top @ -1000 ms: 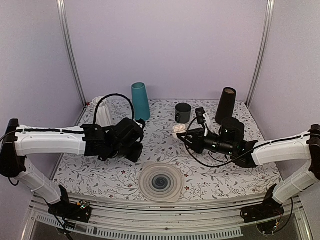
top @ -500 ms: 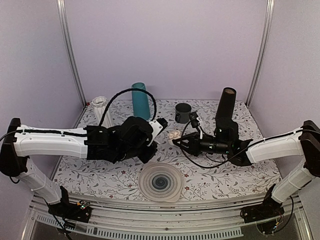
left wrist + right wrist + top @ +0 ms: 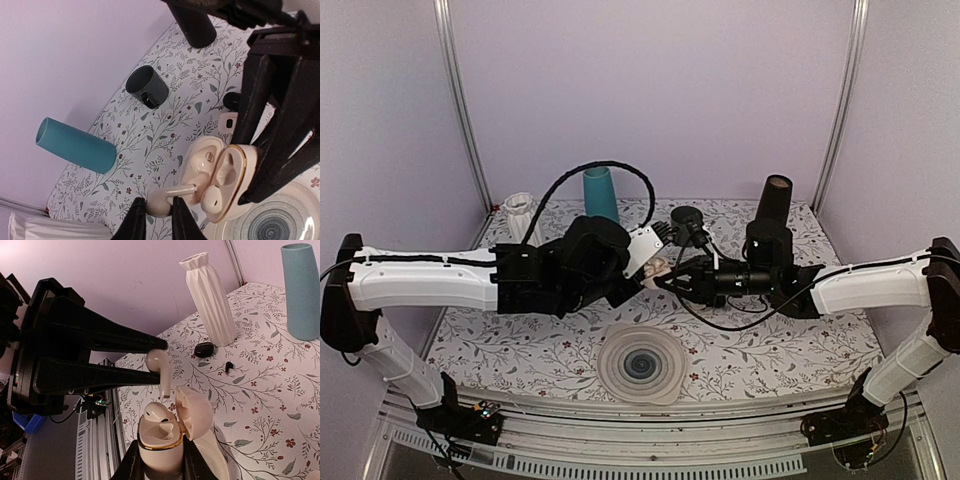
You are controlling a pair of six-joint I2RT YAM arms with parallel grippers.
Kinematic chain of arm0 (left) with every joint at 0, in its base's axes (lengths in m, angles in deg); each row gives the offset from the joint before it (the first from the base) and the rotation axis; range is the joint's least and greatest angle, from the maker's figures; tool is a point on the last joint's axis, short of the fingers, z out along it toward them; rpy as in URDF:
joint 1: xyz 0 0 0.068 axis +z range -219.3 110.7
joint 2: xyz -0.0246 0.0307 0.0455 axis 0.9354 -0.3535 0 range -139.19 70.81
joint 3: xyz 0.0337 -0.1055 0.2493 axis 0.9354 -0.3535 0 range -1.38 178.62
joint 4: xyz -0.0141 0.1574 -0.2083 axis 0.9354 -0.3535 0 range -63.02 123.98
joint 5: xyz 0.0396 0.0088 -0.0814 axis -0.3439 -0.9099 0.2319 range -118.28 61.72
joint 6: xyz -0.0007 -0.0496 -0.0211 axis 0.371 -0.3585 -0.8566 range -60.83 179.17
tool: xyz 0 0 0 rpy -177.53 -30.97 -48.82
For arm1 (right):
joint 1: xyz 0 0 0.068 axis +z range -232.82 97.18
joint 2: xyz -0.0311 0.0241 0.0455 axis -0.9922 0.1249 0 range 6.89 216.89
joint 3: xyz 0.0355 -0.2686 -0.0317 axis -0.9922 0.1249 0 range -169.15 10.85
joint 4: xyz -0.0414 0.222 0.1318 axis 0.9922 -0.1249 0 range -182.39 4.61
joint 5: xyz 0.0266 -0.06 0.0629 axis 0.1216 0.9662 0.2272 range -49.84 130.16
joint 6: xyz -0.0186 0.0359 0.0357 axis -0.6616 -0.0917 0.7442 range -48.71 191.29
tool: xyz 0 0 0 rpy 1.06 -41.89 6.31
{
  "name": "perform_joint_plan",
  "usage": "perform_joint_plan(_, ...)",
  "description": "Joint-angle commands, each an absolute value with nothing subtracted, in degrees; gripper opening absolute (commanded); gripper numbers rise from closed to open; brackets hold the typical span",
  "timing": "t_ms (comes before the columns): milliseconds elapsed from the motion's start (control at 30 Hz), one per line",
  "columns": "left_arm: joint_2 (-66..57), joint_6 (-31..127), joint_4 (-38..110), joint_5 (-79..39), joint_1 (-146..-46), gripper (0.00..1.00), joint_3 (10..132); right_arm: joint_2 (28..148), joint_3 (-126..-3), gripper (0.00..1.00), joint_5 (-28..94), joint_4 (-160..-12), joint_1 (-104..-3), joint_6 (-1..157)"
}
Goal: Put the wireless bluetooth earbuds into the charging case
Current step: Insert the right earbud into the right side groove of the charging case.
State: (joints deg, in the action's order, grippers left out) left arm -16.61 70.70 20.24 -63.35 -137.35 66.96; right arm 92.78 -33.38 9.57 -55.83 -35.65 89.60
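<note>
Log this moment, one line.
left gripper: shut on earbud | right gripper: shut on charging case | lid: open | second earbud: seated

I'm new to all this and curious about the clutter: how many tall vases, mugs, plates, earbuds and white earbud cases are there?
Tall vases: 3 (teal vase, white vase, black vase)
Mug: 1
Plate: 1
Earbuds: 2 (held earbud, seated earbud)
White charging case: 1
Total: 8
</note>
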Motion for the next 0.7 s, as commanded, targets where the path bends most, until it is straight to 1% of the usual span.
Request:
perform_joint_plan(0,-16.7,76.1,23.0,-66.0,-138.7,0.17,68.9,93.5,-36.0,0.06,7.5,-58.6,-36.0,87.5)
perform_joint_plan(133,-16.9,78.6,23.4,-67.8,-139.7,0.17,69.3,94.4,-37.5,0.06,6.9,-59.2,-36.0,87.7)
perform_joint_plan(667,-17.3,82.3,23.3,-68.1,-141.2,0.17,70.0,95.1,-40.1,0.05,5.8,-59.8,-35.9,88.1)
